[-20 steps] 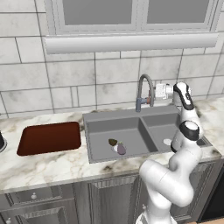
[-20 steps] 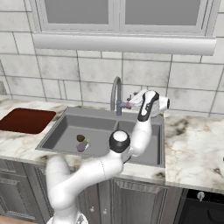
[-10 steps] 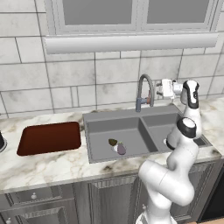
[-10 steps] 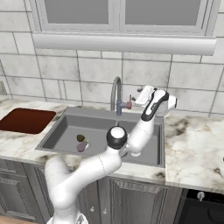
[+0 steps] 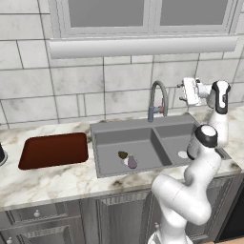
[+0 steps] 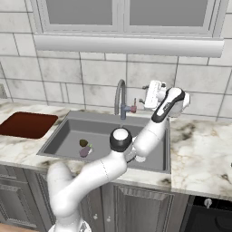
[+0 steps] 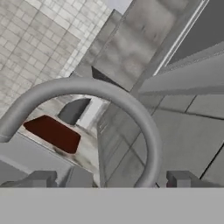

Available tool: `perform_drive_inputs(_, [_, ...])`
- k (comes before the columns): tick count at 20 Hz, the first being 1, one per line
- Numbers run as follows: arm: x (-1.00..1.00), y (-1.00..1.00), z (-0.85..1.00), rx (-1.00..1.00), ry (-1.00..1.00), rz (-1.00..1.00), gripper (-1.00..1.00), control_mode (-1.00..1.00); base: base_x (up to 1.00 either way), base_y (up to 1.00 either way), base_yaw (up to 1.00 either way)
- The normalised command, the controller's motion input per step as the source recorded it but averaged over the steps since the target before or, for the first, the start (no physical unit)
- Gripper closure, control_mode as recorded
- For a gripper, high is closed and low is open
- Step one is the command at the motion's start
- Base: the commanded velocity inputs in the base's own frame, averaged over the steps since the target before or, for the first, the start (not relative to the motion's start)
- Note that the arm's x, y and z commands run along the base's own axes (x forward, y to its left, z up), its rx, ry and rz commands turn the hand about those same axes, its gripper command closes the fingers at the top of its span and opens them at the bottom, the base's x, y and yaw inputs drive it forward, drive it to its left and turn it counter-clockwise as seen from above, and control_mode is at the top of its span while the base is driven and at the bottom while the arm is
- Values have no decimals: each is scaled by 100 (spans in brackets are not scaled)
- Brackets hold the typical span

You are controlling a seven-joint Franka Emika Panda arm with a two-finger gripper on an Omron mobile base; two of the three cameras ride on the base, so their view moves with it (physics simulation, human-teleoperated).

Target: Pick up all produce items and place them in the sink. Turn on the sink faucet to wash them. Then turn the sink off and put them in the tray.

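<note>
Marble counter (image 5: pixel 52 178) under a grey tiled wall (image 5: pixel 71 90) and window (image 5: pixel 143 14). Gripper (image 5: pixel 189 90) spread wide, raised just right of the faucet (image 5: pixel 157 97) arch, apart from it. Eggplant (image 5: pixel 132 162) and olive-brown item (image 5: pixel 123 155) lie touching in the left basin of the sink (image 5: pixel 143 125). Tray (image 5: pixel 55 149) left of sink.

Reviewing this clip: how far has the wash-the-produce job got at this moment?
Done: the eggplant and the olive-brown item lie in the sink. In hand: the gripper, jaws open, is up beside the faucet; no water visible. Left: washing, shutting off, moving both to the tray.
</note>
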Motion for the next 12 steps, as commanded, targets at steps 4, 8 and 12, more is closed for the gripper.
perform_drive_inputs(4, [-93, 60, 45, -5, -31, -17, -100, -100, 0, 0, 0])
perform_drive_inputs(8, [-99, 61, 31, -5, -29, -21, -100, -100, 0, 0, 0])
perform_drive_inputs(12, [-100, 60, 20, -5, -26, -23, -100, -100, 0, 0, 0])
